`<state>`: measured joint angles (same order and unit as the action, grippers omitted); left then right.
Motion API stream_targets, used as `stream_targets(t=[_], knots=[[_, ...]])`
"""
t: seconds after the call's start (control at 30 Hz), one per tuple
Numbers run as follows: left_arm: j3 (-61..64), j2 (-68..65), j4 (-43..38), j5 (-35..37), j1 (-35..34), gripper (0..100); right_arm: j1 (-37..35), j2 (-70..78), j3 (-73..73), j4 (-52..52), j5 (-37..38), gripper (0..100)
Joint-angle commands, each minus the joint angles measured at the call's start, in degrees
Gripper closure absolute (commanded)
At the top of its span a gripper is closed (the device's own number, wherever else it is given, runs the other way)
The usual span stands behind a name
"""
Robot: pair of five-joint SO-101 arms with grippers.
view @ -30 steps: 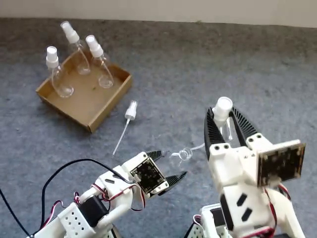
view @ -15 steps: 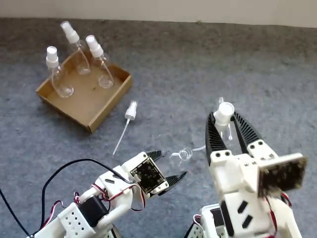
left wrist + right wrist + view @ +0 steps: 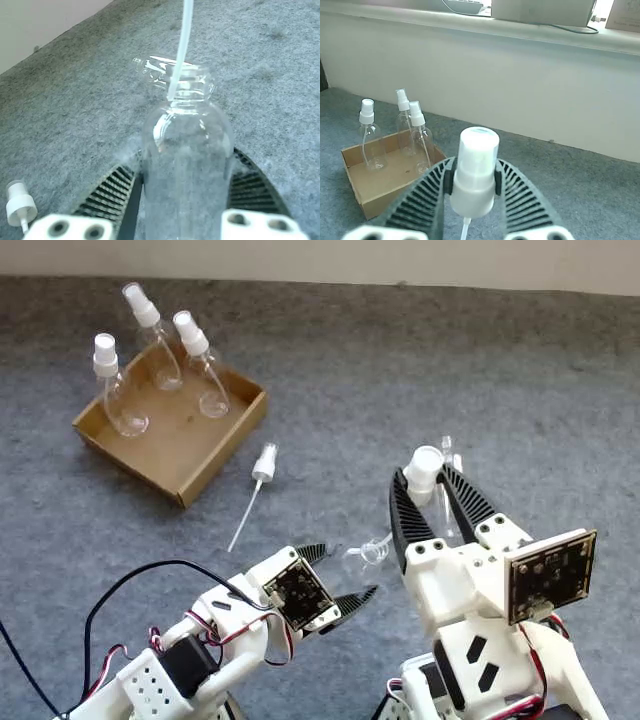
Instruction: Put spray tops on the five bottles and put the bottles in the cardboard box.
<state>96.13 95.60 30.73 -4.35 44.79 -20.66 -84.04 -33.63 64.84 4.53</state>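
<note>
Clear plastic is hard to read, so the step in hand, seating the spray top (image 3: 474, 165) on the bottle (image 3: 187, 150), calls for patience. The tube (image 3: 181, 40) looks to have its tip just inside the neck (image 3: 191, 80). The top should travel along the bottle's axis so the tube does not kink. It should be pressed or twisted only once its collar sits square on the threads, while the bottle is kept steady.

The left pincer (image 3: 343, 572) is clamped round the bottle's body, with the neck pointing away from it towards the right arm. The right pincer (image 3: 425, 483) grips the top by its sides, well apart from the neck, with the tube spanning the gap.

Three capped bottles (image 3: 200, 370) stand in the box (image 3: 228, 445), and a spare top (image 3: 263, 465) lies near it.
</note>
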Motion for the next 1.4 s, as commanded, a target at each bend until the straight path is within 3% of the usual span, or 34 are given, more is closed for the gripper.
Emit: stream_targets(t=[0.0,0.17,0.4,0.7,0.9,1.37], knots=[[1.36,0.66,-1.41,-0.44,0.40,92,-0.48,-0.22,1.80,-1.80,5.27,99.5],[1.36,0.66,-1.41,-0.44,0.40,92,-0.22,-0.22,5.05,-1.54,5.45,99.5],[1.36,0.66,-1.41,-0.44,0.40,92,6.73,-0.22,8.48,-1.45,5.36,99.5],[1.36,0.66,-1.41,-0.44,0.40,92,6.64,-0.31,5.85,-1.36,5.10,99.5],[1.36,0.66,-1.41,-0.44,0.40,92,6.55,-0.31,4.70,-1.27,-0.88,99.5],[1.36,0.66,-1.41,-0.44,0.40,92,6.55,-0.31,4.62,3.91,-1.23,99.5]])
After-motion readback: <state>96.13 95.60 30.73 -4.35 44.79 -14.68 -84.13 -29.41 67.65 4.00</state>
